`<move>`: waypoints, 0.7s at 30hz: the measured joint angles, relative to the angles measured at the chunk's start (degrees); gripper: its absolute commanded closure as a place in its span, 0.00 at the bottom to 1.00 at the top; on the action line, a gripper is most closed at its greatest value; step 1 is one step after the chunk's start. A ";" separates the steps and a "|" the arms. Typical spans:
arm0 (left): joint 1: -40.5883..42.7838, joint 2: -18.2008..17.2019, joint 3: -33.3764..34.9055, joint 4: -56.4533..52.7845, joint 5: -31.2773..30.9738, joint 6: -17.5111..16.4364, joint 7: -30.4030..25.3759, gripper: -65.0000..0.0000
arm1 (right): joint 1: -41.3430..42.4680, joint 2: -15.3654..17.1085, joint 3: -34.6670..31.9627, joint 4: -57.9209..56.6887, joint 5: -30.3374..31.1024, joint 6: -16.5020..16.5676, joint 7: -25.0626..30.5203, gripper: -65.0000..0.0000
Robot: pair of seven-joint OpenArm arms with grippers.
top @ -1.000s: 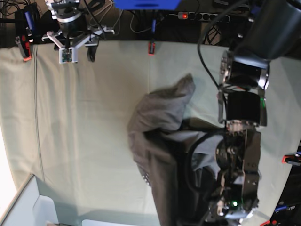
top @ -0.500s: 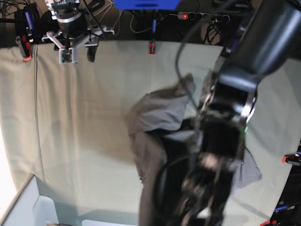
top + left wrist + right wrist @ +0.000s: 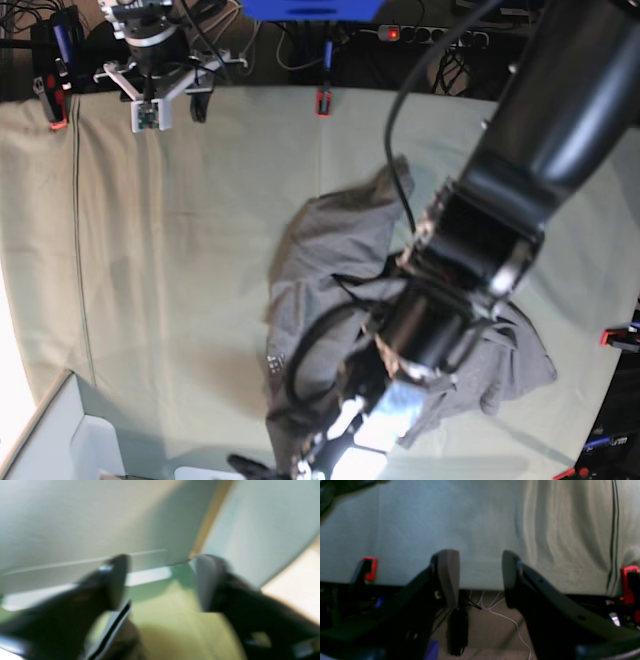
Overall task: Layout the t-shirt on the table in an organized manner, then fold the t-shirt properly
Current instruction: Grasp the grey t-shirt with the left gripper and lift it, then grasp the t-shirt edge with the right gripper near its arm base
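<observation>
T-shirt: your dark grey short-sleeved cotton t-shirt lies in a rumpled heap right of the middle of the table, its near part hidden under the left arm
Table: the large flat surface of pale sage-green cloth is bare on its whole left half, with small red clips along the far edge
Left gripper: your left gripper shows its two dark fingers spread apart with nothing between them, though the wrist view is badly blurred; in the base view it hangs low at the near edge over the shirt
Right gripper: your right gripper sits at the far left corner, jaws parted and empty, above the table edge and well apart from the shirt
Done so far: nothing you can count as laid out; no sleeve or hem lies flat
Still to do: you have the whole spreading ahead, then every fold
Judgement: you are at an early stage
</observation>
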 measured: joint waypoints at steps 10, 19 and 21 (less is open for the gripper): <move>16.79 -16.33 -9.51 21.86 0.24 1.09 -0.13 0.10 | 6.23 0.39 -9.49 -0.02 -0.09 0.00 -0.17 0.56; 40.46 -28.35 -24.44 33.18 0.02 0.85 0.13 0.10 | 20.28 0.26 -19.58 -13.40 0.13 0.02 -0.33 0.46; 44.96 -28.76 -28.79 33.35 0.04 0.98 0.59 0.10 | 22.82 -0.37 -22.05 -15.98 0.20 0.00 -0.31 0.41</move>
